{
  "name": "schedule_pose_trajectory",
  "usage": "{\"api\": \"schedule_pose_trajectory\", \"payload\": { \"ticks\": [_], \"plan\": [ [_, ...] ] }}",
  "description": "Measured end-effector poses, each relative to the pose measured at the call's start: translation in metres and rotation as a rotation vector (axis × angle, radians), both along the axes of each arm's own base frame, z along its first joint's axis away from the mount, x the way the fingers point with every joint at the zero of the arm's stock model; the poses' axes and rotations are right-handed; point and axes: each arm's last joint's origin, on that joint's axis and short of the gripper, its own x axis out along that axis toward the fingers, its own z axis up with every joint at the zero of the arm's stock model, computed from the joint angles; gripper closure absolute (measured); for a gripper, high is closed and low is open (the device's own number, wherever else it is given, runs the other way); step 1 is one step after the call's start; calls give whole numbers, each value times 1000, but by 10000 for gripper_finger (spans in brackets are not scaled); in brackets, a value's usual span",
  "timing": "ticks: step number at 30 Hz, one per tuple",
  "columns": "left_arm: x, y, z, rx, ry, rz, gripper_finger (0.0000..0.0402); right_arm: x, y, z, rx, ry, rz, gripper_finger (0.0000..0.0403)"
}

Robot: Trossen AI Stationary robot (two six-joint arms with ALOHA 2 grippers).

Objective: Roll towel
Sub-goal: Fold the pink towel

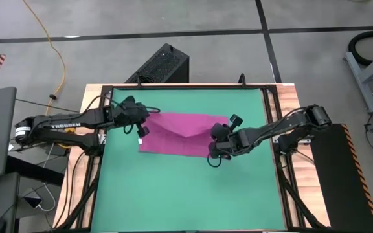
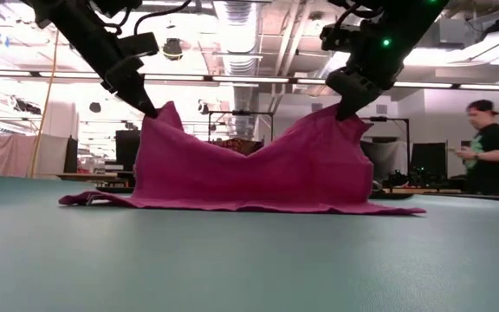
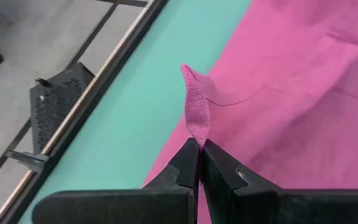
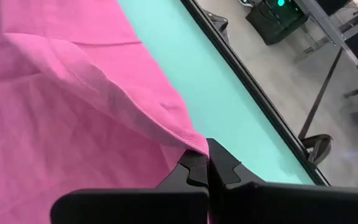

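The magenta-pink towel (image 1: 181,133) lies on the green mat (image 1: 186,188) with its near strip flat on the mat (image 2: 232,206) and its far part raised. My left gripper (image 1: 141,131) is shut on the towel's left corner. My right gripper (image 1: 214,150) is shut on the towel's right corner. In the low view the towel (image 2: 249,169) hangs between the two grippers, sagging in the middle. My left gripper pinches the towel's left corner (image 3: 197,127) between its two fingertips, coming slanting from above and the table's left. The corner stands up past the fingertips, lifted off the mat; the cloth below slopes down to the mat. My right gripper pinches the towel's right corner (image 4: 194,142) between its two fingertips, slanting down from above and the table's right. The corner is lifted off the mat, and a folded edge (image 4: 104,81) runs away from it. The cloth sags slack toward the middle.
A black frame (image 1: 173,86) rims the mat. A black box (image 1: 160,65) stands on the floor beyond the far edge. A person (image 2: 488,147) stands in the room at far right. Bare mat lies toward the near edge.
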Motion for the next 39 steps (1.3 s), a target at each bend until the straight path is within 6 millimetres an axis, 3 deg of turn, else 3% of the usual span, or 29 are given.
{"api": "schedule_pose_trajectory", "payload": {
  "ticks": [20,27,32,39],
  "plan": [
    [9,-23,-16,-62,114,-87,401,-3,7,-4,146,35,35,395],
    [9,-24,-16,-57,117,-102,399,-3,8,-5,213,56,59,373],
    [7,-26,-19,-68,172,-179,366,-3,9,-6,250,78,84,353],
    [4,-32,-23,-188,215,-324,283,-3,11,-7,298,130,146,343]
  ]
}}
